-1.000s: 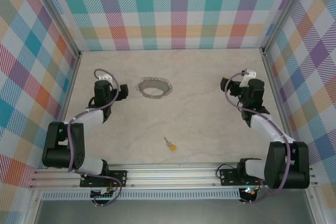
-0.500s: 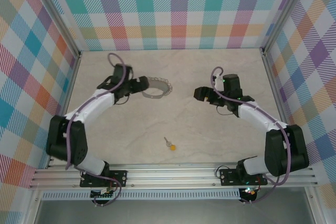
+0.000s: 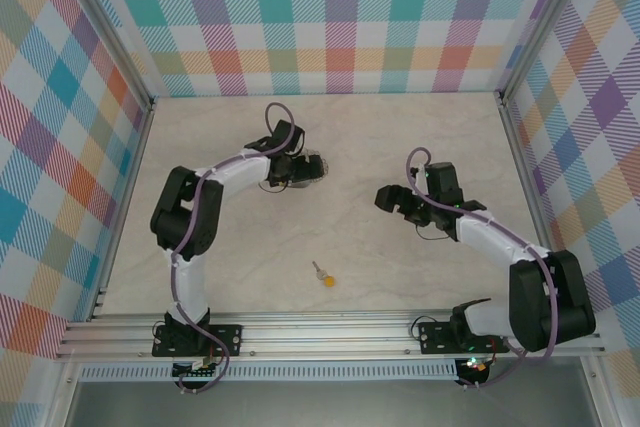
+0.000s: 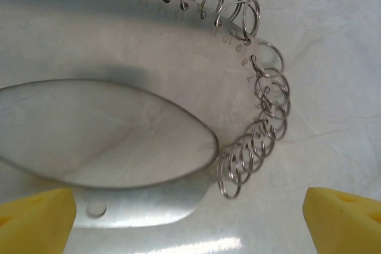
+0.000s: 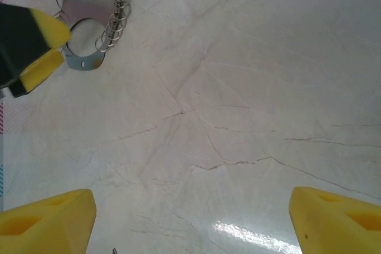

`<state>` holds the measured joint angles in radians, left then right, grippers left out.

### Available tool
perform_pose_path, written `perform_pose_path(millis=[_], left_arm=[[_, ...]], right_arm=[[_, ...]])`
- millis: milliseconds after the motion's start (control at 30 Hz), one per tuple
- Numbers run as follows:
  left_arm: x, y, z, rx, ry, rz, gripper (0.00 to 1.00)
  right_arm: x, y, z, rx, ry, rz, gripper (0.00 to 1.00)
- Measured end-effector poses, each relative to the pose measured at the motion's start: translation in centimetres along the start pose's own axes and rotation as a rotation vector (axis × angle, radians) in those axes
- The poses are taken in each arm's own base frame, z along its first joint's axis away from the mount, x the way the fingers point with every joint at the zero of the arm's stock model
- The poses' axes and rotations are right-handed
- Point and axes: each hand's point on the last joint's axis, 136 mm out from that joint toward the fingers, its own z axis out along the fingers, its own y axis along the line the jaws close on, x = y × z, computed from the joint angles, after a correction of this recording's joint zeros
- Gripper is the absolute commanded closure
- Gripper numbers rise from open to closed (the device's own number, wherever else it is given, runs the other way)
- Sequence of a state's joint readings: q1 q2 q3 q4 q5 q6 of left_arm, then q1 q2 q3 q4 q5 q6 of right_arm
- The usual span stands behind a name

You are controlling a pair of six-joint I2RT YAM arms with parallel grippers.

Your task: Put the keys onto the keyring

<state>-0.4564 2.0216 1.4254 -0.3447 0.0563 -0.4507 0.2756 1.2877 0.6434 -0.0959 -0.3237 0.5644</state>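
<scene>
Left pincer (image 4: 190, 215) spread, hovering over keyring (image 4: 265, 96); right pincer (image 5: 191, 218) spread too. Best pinch its flat tab (image 4: 137, 212) squarely, then lift. Key (image 3: 322, 275) lies well apart.

we see the keyring (image 4: 259, 117) flat on the marble table (image 4: 333, 57), small rings strung round its metal band, w/ left gripper (image 4: 190, 218) yellow fingertips (image 4: 36, 215) wide apart at btm corners.
</scene>
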Motion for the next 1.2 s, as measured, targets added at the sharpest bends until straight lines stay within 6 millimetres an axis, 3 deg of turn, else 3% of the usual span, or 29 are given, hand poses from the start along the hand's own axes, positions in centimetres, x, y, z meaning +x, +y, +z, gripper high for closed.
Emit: perform_pose_path(millis=[167,667,767,1067,1200], left_arm=[[-0.4,-0.7,2.0,0.006,0.013,-0.009,0.03],[0.4,-2.2,2.2,0.026,-0.057,-0.004,0.03],[1.6,-3.0,1.8,0.042,-0.068,0.006,0.03],[8.2,-6.9,-0.1,0.096,-0.003,0.053,0.02],[9.7,-7.7,-1.3,0.117,0.013,0.054,0.01]], right_arm=[[0.0,-0.1,-0.6,0.013,-0.015,-0.018,0.14],[0.5,-0.4,-1.9,0.048,-0.027,-0.044,0.14],[0.5,-0.4,-1.9,0.049,-0.025,-0.046,0.14],[0.6,-0.4,-1.8,0.046,-0.02,-0.046,0.14],[0.7,-0.4,-1.8,0.038,-0.016,-0.049,0.14]])
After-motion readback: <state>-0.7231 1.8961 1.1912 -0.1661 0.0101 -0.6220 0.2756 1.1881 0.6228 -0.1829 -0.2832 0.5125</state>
